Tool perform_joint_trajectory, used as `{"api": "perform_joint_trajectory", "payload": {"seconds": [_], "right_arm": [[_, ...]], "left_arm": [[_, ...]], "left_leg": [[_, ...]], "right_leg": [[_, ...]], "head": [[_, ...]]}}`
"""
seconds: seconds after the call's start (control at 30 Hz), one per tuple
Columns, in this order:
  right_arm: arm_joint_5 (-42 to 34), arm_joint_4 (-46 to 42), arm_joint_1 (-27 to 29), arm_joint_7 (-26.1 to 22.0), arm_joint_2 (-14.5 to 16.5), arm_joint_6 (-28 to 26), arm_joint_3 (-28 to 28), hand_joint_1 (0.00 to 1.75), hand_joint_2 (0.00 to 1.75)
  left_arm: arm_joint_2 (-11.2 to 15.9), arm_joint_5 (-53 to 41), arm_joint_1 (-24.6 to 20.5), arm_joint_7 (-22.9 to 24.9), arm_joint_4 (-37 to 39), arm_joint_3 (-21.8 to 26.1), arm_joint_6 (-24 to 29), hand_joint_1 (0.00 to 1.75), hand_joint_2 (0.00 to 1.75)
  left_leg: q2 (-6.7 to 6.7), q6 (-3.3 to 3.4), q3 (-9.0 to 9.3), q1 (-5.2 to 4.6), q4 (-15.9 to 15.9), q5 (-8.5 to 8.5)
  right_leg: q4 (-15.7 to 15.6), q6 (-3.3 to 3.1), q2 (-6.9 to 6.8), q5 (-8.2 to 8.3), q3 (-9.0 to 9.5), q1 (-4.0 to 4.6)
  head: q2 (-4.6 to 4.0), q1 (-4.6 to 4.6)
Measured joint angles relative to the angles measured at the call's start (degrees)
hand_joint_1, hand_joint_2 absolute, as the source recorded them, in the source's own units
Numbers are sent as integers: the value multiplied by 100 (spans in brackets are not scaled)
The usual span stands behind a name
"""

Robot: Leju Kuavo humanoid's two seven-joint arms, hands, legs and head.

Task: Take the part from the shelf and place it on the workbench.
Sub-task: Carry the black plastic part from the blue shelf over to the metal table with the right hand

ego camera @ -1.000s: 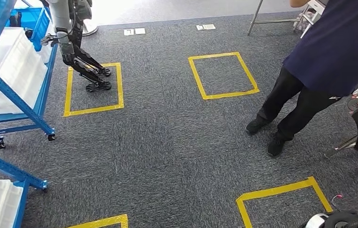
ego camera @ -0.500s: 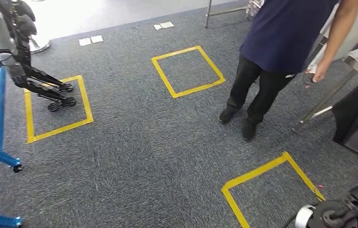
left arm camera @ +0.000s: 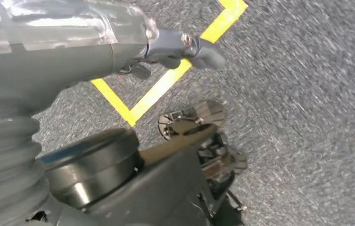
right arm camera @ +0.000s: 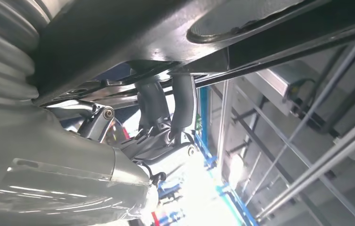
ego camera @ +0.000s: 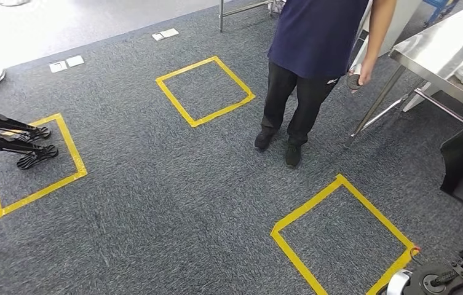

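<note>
When wrist-close, right hand [right arm camera: 166, 117] around dark part [right arm camera: 119, 42]

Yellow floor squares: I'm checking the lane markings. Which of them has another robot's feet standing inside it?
The taped square at far left: black robot feet stand inside it. The centre square and lower-right square enclose bare carpet.

my head camera looks down on grey carpet [ego camera: 173, 203]; my left wrist camera shares it close up; my right wrist camera tilts upward.

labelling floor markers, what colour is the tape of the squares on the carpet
Yellow tape squares on grey carpet; clearest in the head view.
</note>
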Motion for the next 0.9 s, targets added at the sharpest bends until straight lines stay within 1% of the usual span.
{"api": "perform_joint_trajectory", "payload": {"seconds": [0.03, 0.07, 0.1, 0.13, 0.17, 0.2, 0.23, 0.27, 0.3, 0.33, 0.37, 0.4, 0.43, 0.47, 0.5, 0.53, 0.6, 0.63, 0.67, 0.7, 0.73, 0.77, 0.8, 0.83, 0.9], "right_arm": [[4, 1, 5, -16, 1, 0, -7, 175, 175], [10, -1, 15, -31, 2, 0, -15, 175, 175], [20, -2, 27, -44, 3, 0, -27, 175, 175], [33, -3, 35, -58, 5, 0, -42, 175, 175], [44, -3, 33, -68, 6, 0, -53, 175, 175], [55, 0, 30, -76, 7, 0, -61, 175, 175], [60, 7, 28, -80, 7, 0, -65, 175, 175], [65, 17, 29, -81, 10, 0, -65, 175, 175], [74, 26, 39, -82, 18, 0, -67, 175, 175], [84, 34, 51, -85, 31, 0, -69, 175, 175], [96, 40, 62, -90, 44, 0, -73, 175, 175], [107, 43, 71, -99, 58, 0, -79, 175, 175], [121, 44, 79, -111, 73, 0, -86, 175, 175], [135, 45, 79, -125, 84, 0, -93, 175, 175], [153, 45, 79, -144, 97, 0, -97, 175, 175], [168, 46, 81, -160, 108, -1, -101, 175, 175], [182, 44, 87, -182, 122, -1, -106, 175, 175], [189, 44, 92, -186, 130, -2, -109, 175, 175], [196, 44, 85, -189, 137, -1, -111, 175, 175], [204, 47, 77, -191, 145, -1, -112, 175, 175], [211, 53, 73, -192, 155, -2, -112, 175, 175], [214, 61, 69, -192, 161, -1, -112, 175, 175], [216, 69, 73, -192, 168, -1, -111, 175, 175], [216, 74, 77, -192, 172, -1, -111, 175, 175], [217, 77, 78, -192, 174, 0, -111, 175, 175]], "left_arm": [[-2, -2, -5, 4, -1, -1, -7, 0, 175], [-2, -3, -7, 7, -2, -1, -15, 0, 175], [-2, -5, -14, 10, -3, -1, -23, 0, 175], [1, -7, -25, 11, -5, -1, -30, 0, 175], [4, -8, -34, 10, -8, 0, -32, 0, 175], [10, -8, -40, 10, -9, 0, -33, 0, 175], [17, -8, -38, 13, -10, 0, -34, 0, 175], [25, -9, -26, 16, -11, 0, -34, 0, 175], [34, -9, -13, 21, -11, 0, -34, 0, 175], [40, -11, -1, 26, -11, -1, -34, 0, 175], [46, -13, 8, 27, -11, -1, -34, 0, 175], [52, -17, 10, 28, -11, -1, -34, 0, 175], [55, -24, 11, 28, -11, -1, -34, 0, 175], [58, -32, 16, 28, -11, -1, -34, 0, 175], [60, -40, 21, 28, -12, -1, -35, 0, 175], [60, -47, 28, 30, -12, -1, -36, 0, 175], [68, -51, 31, 31, -13, -1, -35, 0, 175], [75, -52, 27, 30, -13, -1, -34, 0, 175], [78, -52, 22, 27, -16, -1, -34, 0, 175], [79, -52, 19, 23, -19, -1, -34, 0, 175], [81, -53, 23, 21, -21, -1, -34, 0, 175], [81, -54, 29, 21, -22, -1, -34, 0, 175], [84, -54, 35, 21, -22, -1, -34, 0, 175], [86, -54, 38, 21, -22, -1, -34, 0, 175], [86, -54, 38, 21, -22, -1, -34, 0, 175]], "left_leg": [[52, -21, 5, -2, -10, -7], [107, -46, 18, -3, -25, -11], [121, -73, 40, 3, -37, -31], [-18, -96, 50, 14, -2, -77], [-216, -118, 6, 22, 139, -170], [-437, -136, -111, 33, 397, -306], [-627, -151, -291, 43, 747, -454], [-672, -168, -501, 48, 1112, -583], [-669, -186, -673, 54, 1369, -633], [-658, -203, -765, 60, 1444, -568], [-661, -220, -759, 69, 1319, -398], [-725, -241, -661, 89, 1012, -145], [-904, -265, -537, 123, 686, 49], [-1079, -272, -419, 159, 398, 167], [-1218, -262, -344, 180, 232, 207], [-1285, -235, -312, 182, 187, 167], [-1122, -148, -279, 161, 168, 145], [-1029, -111, -254, 158, 147, 139], [-923, -75, -225, 156, 124, 134], [-811, -41, -194, 150, 103, 123], [-697, -16, -169, 131, 95, 104], [-595, 3, -153, 115, 93, 85], [-521, 15, -144, 103, 93, 70], [-480, 19, -139, 98, 93, 61], [-461, 20, -137, 95, 93, 57]], "right_leg": [[-57, -31, -23, -35, 23, 30], [-107, -59, 23, -32, 30, 41], [-163, -71, 79, -14, 58, 24], [-235, -85, 137, 11, 104, 2], [-310, -99, 190, 39, 152, -26], [-362, -105, 242, 60, 193, -55], [-378, -115, 302, 60, 206, -63], [-376, -119, 369, 54, 209, -69], [-368, -115, 448, 44, 212, -76], [-353, -102, 535, 28, 216, -86], [-325, -81, 622, 4, 222, -101], [-282, -50, 706, -31, 228, -121], [-225, -9, 782, -78, 221, -136], [-152, 31, 854, -124, 202, -149], [-101, 70, 923, -155, 175, -162], [-71, 103, 998, -168, 144, -174], [-76, 156, 1145, -158, 106, -205], [-46, 180, 1092, -176, 83, -200], [60, 203, 958, -234, 28, -190], [287, 222, 774, -347, -88, -177], [617, 237, 580, -492, -260, -164], [946, 247, 482, -630, -438, -163], [1201, 252, 439, -730, -580, -164], [1342, 253, 423, -780, -660, -163], [1397, 252, 419, -794, -693, -162]], "head": [[0, -2], [0, 5], [0, 14], [0, 12], [0, 4], [0, -23], [0, -62], [0, -96], [0, -124], [0, -139], [0, -149], [0, -161], [0, -178], [0, -200], [0, -218], [0, -228], [0, -213], [0, -189], [0, -152], [0, -110], [0, -61], [0, -26], [0, -8], [0, 0], [0, 4]]}}
